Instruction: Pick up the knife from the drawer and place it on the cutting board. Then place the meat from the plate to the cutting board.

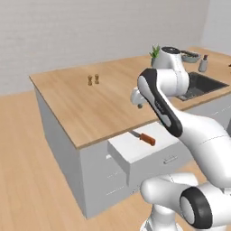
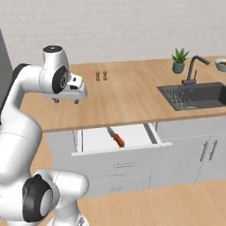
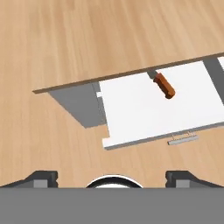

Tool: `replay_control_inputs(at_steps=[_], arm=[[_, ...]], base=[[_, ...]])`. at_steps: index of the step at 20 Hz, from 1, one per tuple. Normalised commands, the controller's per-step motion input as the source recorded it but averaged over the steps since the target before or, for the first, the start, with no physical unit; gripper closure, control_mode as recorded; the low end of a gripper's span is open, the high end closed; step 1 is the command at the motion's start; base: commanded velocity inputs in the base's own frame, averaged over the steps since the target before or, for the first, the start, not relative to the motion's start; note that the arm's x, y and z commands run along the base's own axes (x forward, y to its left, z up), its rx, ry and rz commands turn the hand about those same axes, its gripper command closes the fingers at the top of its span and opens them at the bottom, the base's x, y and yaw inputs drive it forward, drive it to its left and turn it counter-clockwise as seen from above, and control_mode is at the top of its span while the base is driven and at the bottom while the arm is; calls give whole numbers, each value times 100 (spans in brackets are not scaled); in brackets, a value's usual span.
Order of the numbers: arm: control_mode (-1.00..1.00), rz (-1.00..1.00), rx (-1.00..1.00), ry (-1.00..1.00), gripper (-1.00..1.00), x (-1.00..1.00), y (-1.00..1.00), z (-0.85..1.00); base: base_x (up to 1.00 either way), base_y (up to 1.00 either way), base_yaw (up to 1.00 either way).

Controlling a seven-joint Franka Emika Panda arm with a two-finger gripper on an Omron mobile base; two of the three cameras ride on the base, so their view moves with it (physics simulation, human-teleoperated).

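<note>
The drawer (image 2: 95,138) stands pulled out below the wooden counter edge. Inside it lies the knife (image 2: 117,138), its orange-brown handle (image 3: 164,85) towards the drawer front and its blade partly under the counter lip. In the left base view the knife (image 1: 145,138) rests at the back of the drawer (image 1: 131,149). My gripper (image 2: 66,101) hangs open over the counter, up and to the left of the drawer, holding nothing. The hand view looks down on the drawer (image 3: 140,109), with my gripper (image 3: 111,177) wide apart at the bottom. Cutting board, plate and meat are out of view.
Two small shakers (image 2: 101,76) stand mid-counter. To the right are a dark sink (image 2: 194,95) with a black faucet (image 2: 194,66), a potted plant (image 2: 179,60) and a bowl (image 2: 220,64). Grey cabinet fronts (image 2: 207,152) sit under the sink. Wooden floor surrounds the island.
</note>
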Motion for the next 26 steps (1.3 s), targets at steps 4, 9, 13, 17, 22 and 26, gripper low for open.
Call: replay_control_inputs(at_steps=[4,9,13,17,22,26], arm=[[100,0,0,0,-100,0,0,0],[100,0,0,0,-100,0,0,0],[100,0,0,0,-100,0,0,0],[100,0,0,0,-100,0,0,0],[100,0,0,0,-100,0,0,0],[-100,-1,0,0,-100,4,-1,-11]], base=[[67,59,-50],[59,6,-22],[-14,27,-14],[1,82,-10],[3,36,-14],[5,0,-10]])
